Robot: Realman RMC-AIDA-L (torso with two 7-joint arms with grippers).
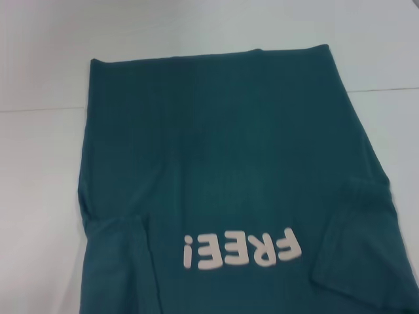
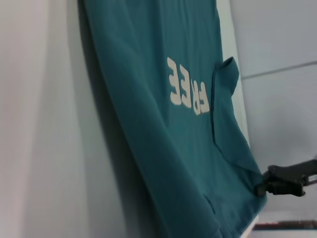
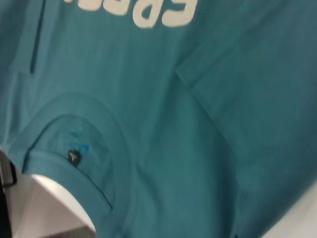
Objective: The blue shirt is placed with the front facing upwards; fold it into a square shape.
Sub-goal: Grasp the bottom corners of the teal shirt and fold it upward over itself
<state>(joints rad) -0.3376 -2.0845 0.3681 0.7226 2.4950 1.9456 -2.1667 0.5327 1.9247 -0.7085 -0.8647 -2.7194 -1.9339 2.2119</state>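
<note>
Take the blue shirt (image 1: 222,150), flat on the tabletop (image 1: 39,196) with collar at near edge, by both shoulders; carry evenly toward far hem. Right gripper (image 2: 285,181) beside near shoulder corner, holding the shirt.

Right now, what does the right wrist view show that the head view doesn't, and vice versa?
Only the right wrist view shows the round neck of the blue shirt with its small dark label.

Only the head view shows the far hem, both sleeves folded inward over the body, left sleeve and right sleeve, and the white table around the shirt.

Both show the white "FREE!" lettering on the chest. Only the right wrist view shows part of a gripper.
</note>
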